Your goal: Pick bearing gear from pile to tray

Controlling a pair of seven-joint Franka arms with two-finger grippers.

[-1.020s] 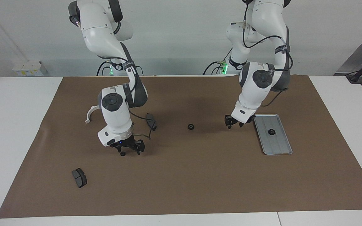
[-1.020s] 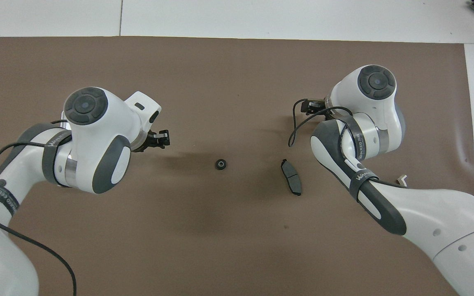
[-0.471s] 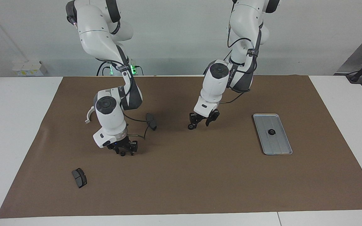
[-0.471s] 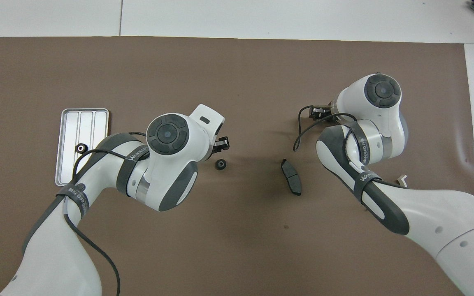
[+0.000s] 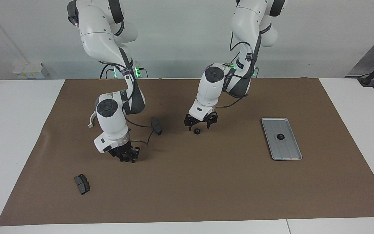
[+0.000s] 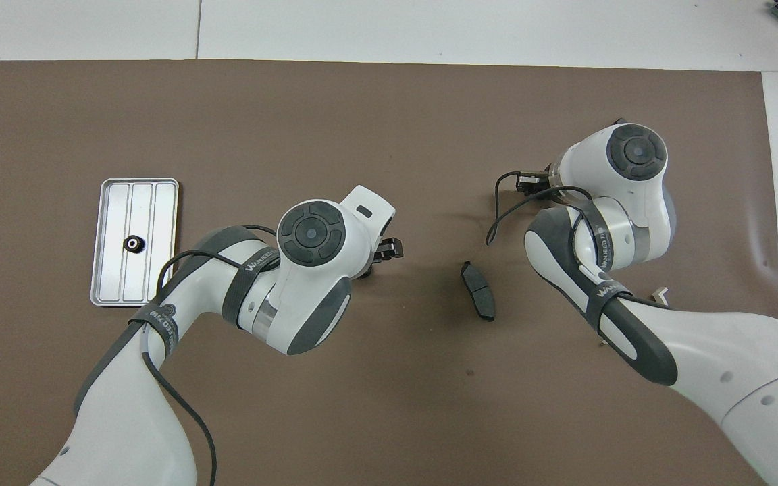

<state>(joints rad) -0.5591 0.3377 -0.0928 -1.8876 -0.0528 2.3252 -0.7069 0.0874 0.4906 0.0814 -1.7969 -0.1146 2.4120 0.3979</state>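
Observation:
The silver tray (image 5: 286, 150) lies toward the left arm's end of the mat and holds one black gear (image 5: 280, 136); both also show in the overhead view, the tray (image 6: 117, 271) and the gear (image 6: 133, 244). Another black gear (image 5: 197, 131) lies at mid-mat. My left gripper (image 5: 200, 123) hangs open just above it. In the overhead view the left gripper (image 6: 387, 250) and wrist hide that gear. My right gripper (image 5: 128, 158) is down at the mat with its fingers closing on a small black gear that barely shows. The right gripper (image 6: 529, 182) is partly hidden in the overhead view.
One dark brake pad (image 5: 156, 125) lies between the two grippers, also in the overhead view (image 6: 478, 291). A second brake pad (image 5: 81, 184) lies farther from the robots than the right gripper. The white curved bracket (image 5: 93, 117) lies by the right arm.
My left gripper has swung from beside the tray to over the mid-mat gear. My right gripper's fingers are closing around the small gear that sat between them.

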